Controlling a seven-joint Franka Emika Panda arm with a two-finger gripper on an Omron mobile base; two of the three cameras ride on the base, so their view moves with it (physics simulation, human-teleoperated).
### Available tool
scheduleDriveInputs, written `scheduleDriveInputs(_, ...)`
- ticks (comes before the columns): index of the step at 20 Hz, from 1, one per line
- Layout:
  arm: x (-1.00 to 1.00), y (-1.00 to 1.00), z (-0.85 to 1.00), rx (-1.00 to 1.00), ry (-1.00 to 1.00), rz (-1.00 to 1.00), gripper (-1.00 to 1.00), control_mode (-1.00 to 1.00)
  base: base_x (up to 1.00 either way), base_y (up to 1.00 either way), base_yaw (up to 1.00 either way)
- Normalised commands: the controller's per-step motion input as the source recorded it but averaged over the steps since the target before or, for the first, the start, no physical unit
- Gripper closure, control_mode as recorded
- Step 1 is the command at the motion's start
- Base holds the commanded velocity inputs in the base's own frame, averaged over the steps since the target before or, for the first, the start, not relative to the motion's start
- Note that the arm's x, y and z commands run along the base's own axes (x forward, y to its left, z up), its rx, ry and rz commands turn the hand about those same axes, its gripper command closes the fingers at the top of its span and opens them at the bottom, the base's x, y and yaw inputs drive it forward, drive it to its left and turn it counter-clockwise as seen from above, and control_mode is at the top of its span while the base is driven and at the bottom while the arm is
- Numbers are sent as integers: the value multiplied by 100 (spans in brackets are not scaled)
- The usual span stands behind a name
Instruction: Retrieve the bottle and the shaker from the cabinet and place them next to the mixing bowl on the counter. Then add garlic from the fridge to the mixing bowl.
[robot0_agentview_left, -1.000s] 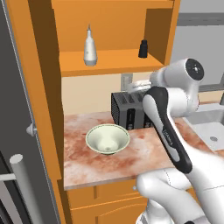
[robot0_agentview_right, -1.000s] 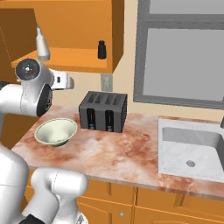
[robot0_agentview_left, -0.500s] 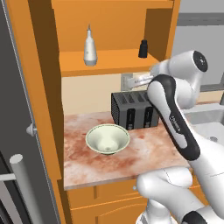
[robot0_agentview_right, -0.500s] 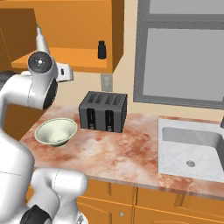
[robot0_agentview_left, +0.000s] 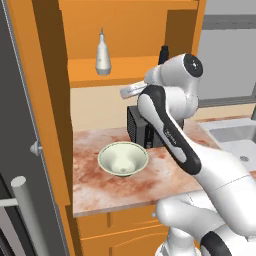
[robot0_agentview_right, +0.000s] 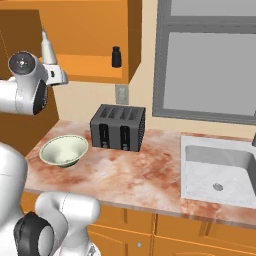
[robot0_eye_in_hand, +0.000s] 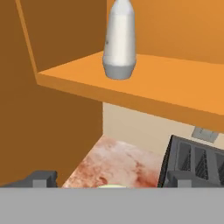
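A pale grey bottle (robot0_agentview_left: 102, 55) (robot0_agentview_right: 47, 49) (robot0_eye_in_hand: 119, 39) stands on the open cabinet's orange shelf (robot0_eye_in_hand: 166, 87). Further right on that shelf is the small dark shaker (robot0_agentview_left: 163, 52) (robot0_agentview_right: 116, 56). The green-white mixing bowl (robot0_agentview_left: 123, 159) (robot0_agentview_right: 63, 150) rests on the marble counter (robot0_agentview_right: 145, 175), left of a black toaster (robot0_agentview_left: 145, 132) (robot0_agentview_right: 118, 127). My gripper (robot0_agentview_left: 125, 93) (robot0_agentview_right: 61, 78) (robot0_eye_in_hand: 110, 179) hangs open just below the shelf's edge, under and short of the bottle, with nothing between its fingers. The garlic is out of view.
A dark grey door with a bar handle (robot0_agentview_left: 25, 200) stands at the far left, beside the tall orange cabinet side (robot0_agentview_left: 50, 100). A sink (robot0_agentview_right: 220, 167) is set in the counter to the right, under a window (robot0_agentview_right: 210, 70). An outlet (robot0_agentview_right: 121, 93) sits on the wall.
My arm has lifted and the hand has swung up from in front of the toaster to just under the shelf edge. The jaws stay wide. Bottle, shaker and bowl have not moved.
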Motion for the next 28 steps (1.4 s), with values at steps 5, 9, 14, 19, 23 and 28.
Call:
scheduleDriveInputs(5,20,36,33,-11,0,-5,-100,-100,0,0,0)
scheduleDriveInputs(9,12,0,11,1,-3,0,-100,-100,0,0,0)
scheduleDriveInputs(14,0,0,23,10,-3,0,-100,-100,0,0,0)
scheduleDriveInputs(19,28,1,15,13,-6,-5,-100,-100,0,0,0)
scheduleDriveInputs(23,42,13,19,1,-1,-9,-100,-100,0,0,0)
scheduleDriveInputs(28,25,14,3,0,0,-3,-100,-100,0,0,0)
